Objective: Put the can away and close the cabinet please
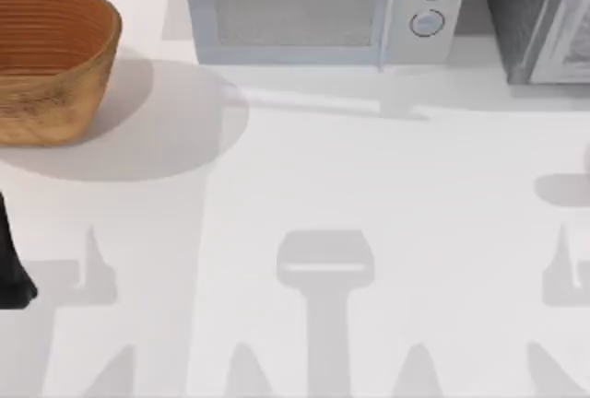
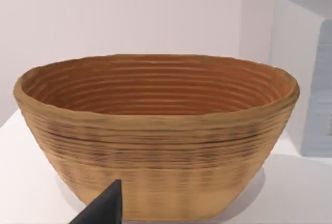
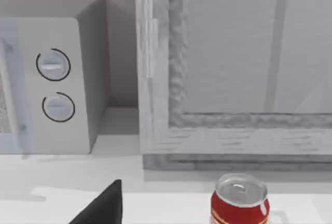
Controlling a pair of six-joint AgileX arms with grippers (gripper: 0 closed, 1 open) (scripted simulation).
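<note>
A red can (image 3: 239,203) with a silver top stands upright on the white table, just in front of the grey cabinet (image 3: 233,130). The cabinet sits at the table's back right corner (image 1: 539,20); a pale panel lies flat across its front, so its door looks shut. A dark part of my right gripper (image 3: 104,208) shows near the can, apart from it and to the side nearer the microwave. My left gripper (image 1: 14,274) is at the table's left edge, facing the basket, and a dark tip of it (image 2: 104,208) shows before the basket wall.
A woven brown basket (image 1: 51,57) stands at the back left (image 2: 155,130). A white microwave (image 1: 313,6) with two round dials fills the back centre, next to the cabinet (image 3: 52,79). The white table (image 1: 304,186) spreads in front.
</note>
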